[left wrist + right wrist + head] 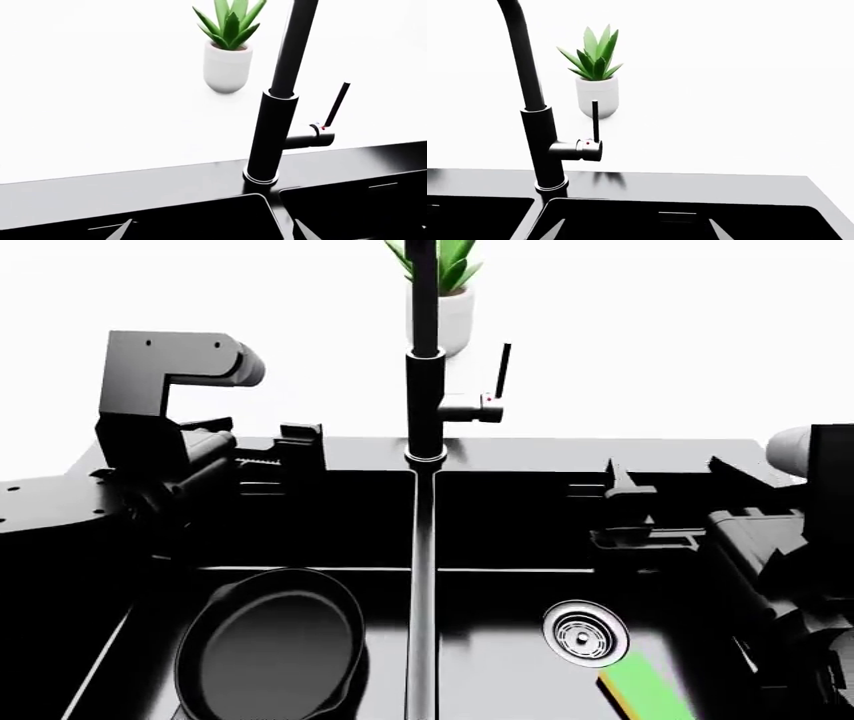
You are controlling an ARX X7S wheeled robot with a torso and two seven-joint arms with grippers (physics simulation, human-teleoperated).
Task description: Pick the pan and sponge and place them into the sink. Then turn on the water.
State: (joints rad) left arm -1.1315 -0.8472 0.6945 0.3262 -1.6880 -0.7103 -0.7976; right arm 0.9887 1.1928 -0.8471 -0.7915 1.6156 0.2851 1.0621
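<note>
A black double-basin sink [534, 465] fills the lower half of the head view, its central divider running down the middle of the frame. The pan [274, 655] lies in the basin at lower left, its round black bowl facing up. The sponge [647, 692], green over yellow, lies in the basin at lower right, just below and right of a round metal drain [585, 632].

The tall black faucet [424, 370] rises from the sink's back rim at centre frame, its thin lever [502, 370] standing nearly upright on the side stub. No stream of water shows in any view. Behind it, at top centre, a potted succulent [451, 300] stands on the white surface [694, 360].

The left claw [274, 465] hangs over the back of the basin at left of frame, and the right claw [627, 505] over the basin at right of frame. Neither is touching the pan, sponge or faucet. Both claws hold nothing; in the dark render it cannot be told whether they are spread or pressed together.

Both wrist views look across the sink's back rim toward the faucet, lever and plant.
</note>
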